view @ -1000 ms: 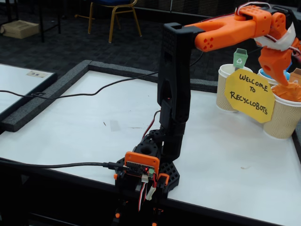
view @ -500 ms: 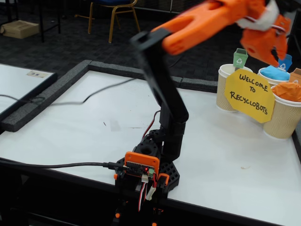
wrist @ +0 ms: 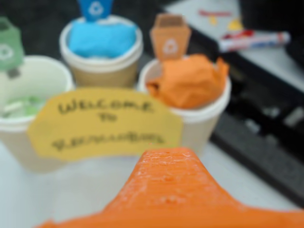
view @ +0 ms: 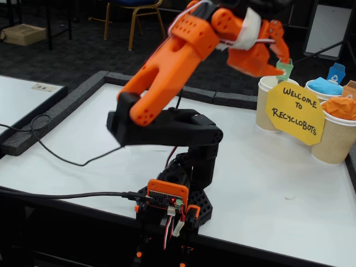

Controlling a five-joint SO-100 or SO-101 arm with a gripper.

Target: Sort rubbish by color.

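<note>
Wrist view, left to right: left paper cup, white inside, holding pale green wad low in it, green bin-shaped tag at its rim; rear cup filled with light blue wad, blue tag behind; right cup filled to the brim with orange wad, orange tag behind it. Yellow sign, lettered "WELCOME TO RECYCLOBOTS", stands across the fronts of the cups. One orange finger fills the lower edge, blurred, touching nothing. Fixed view: orange arm folded above the white counter; claw raised left of the cups, clear of them, carrying nothing visible; how far it stands apart cannot be told.
</note>
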